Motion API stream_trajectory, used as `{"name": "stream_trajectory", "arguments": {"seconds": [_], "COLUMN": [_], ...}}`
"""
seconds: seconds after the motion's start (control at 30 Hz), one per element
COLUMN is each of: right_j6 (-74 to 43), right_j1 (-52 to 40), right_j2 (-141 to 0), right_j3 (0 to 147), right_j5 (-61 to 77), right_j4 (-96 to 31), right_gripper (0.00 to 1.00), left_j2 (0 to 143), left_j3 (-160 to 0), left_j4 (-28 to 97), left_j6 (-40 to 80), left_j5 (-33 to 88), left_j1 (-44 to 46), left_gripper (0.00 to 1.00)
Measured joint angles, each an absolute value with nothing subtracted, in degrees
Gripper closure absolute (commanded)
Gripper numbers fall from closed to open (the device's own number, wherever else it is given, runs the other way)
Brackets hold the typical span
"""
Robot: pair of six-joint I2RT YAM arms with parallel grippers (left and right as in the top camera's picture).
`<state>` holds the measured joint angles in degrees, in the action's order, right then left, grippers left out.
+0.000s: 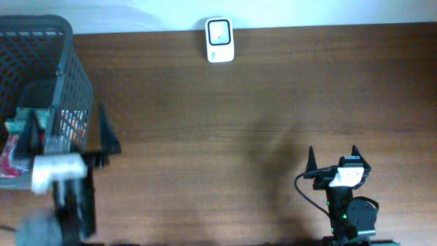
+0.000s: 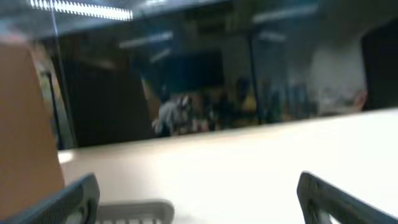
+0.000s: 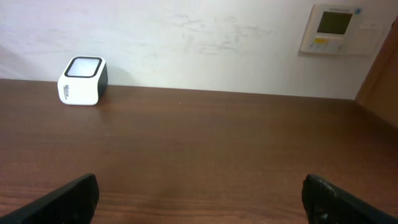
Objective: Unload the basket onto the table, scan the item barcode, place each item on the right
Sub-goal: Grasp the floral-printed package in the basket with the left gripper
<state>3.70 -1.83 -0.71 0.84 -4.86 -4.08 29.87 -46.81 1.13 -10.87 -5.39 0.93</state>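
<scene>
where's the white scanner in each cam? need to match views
Overhead: scanner top centre, on the table's far edge by the wall.
Left wrist: not in it; the view is blurred.
Right wrist: scanner upper left, at the far edge below the wall.
Shared landmark: the line where table meets wall, in overhead and right wrist.
</scene>
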Motion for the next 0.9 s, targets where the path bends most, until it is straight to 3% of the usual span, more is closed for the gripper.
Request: {"name": "stream_trajectory", "arguments": {"seconds": [0.07, 0.27, 0.43, 0.5, 0.67, 0.9], "right_j6": [3.68, 3.68, 3.70, 3.73, 3.66, 3.68], "right_j1": [-1.83, -1.83, -1.83, -1.83, -1.83, -1.83], "right_j2": [-0.62, -0.62, -0.62, -0.62, -0.62, -0.62], "right_j3": [0.84, 0.84, 0.84, 0.84, 0.84, 0.84], "right_j5": [-4.89, -4.89, -4.89, -4.86, -4.86, -4.89], "right_j4": [-4.08, -4.08, -4.10, -4.08, -4.10, -4.08], "right_gripper": [0.01, 0.01, 0.01, 0.01, 0.01, 0.01], "left_j2": [40.21, 60.58, 83.50, 90.21, 99.72, 111.31], "left_j3": [-57.06, -70.76, -109.25, -117.54, -119.15, -119.55], "left_j4": [11.64, 18.28, 47.27, 53.45, 58.39, 69.34], "left_j6": [-11.75, -12.40, -6.15, -5.23, 0.30, 12.34], "left_j5": [-4.89, -7.62, -8.75, -5.26, -2.55, -8.91], "left_j1": [0.93, -0.80, -17.63, -22.37, -29.26, -35.75], "left_gripper": [0.01, 0.01, 0.01, 0.01, 0.01, 0.02]}}
